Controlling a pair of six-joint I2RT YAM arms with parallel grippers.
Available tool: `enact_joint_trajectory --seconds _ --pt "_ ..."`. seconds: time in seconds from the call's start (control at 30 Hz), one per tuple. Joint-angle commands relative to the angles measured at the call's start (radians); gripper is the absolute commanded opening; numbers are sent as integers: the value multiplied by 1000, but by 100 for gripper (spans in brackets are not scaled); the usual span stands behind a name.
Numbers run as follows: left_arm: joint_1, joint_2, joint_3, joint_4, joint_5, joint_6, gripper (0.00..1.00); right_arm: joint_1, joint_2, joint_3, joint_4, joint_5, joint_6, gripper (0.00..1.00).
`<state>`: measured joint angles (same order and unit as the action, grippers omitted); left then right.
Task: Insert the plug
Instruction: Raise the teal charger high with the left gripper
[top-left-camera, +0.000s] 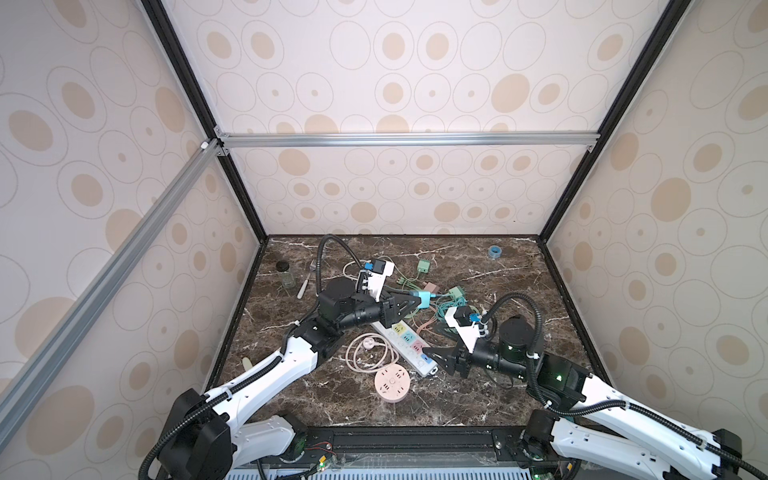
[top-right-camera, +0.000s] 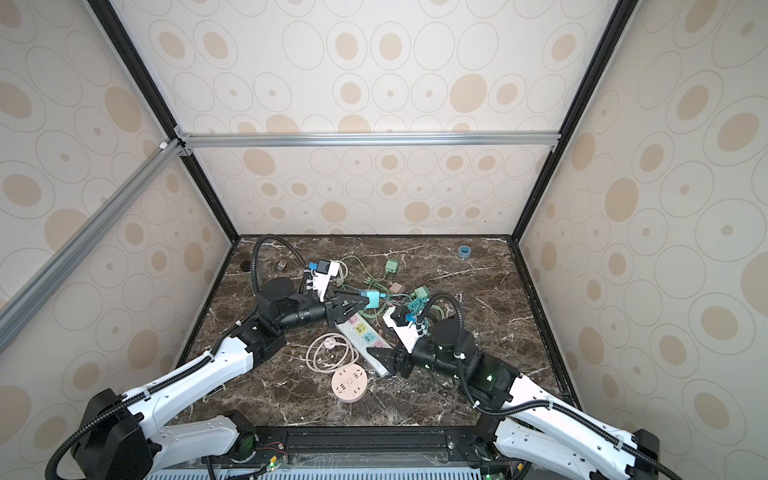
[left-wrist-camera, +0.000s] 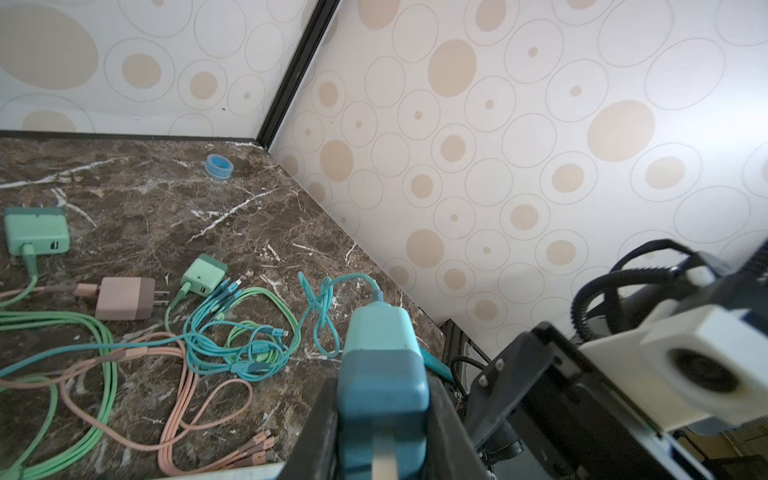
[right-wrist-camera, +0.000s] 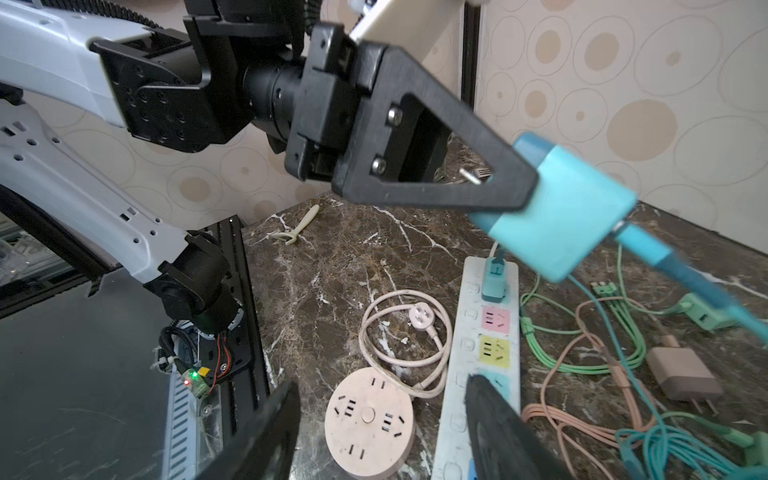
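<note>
2 white-shelled arms (top-left-camera: 291, 357), black joints (top-left-camera: 340, 307), corrugated black cables (top-left-camera: 318, 270), white wrist-camera housings (left-wrist-camera: 665, 353), left pincer (top-left-camera: 414, 300) black triangular frame with 2 silver screws (right-wrist-camera: 394, 114), green light (top-left-camera: 559, 378) on right arm

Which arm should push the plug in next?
Left. The left gripper grips the turquoise block-shaped charger plug, raised near the white plastic power strip with coloured sockets. The right gripper is open and empty by the strip.

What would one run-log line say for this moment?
left gripper: shut on light-blue plastic charger plug, held aloft | right gripper: open over white power strip | plug: not inserted
</note>
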<state>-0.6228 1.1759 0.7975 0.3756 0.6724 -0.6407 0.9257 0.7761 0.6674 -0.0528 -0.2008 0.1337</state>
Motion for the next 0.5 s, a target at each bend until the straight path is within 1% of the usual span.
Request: enact_joint_trajectory --seconds 0.0,0.13,0.33,0.4,0.47 --pt "11 -22 96 45 -7 13 0 4 -21 -15 139 -39 96 65" --pt "33 -28 171 12 -80 17 2 5 -50 -49 174 -34 108 65" --pt "92 -42 164 171 -122 -92 0 5 -91 -83 190 -61 131 65" --pt "117 -36 163 223 -115 -145 0 5 -104 -96 195 -58 135 65" --pt "143 -36 143 318 -102 -218 0 5 -115 -106 197 -55 138 65"
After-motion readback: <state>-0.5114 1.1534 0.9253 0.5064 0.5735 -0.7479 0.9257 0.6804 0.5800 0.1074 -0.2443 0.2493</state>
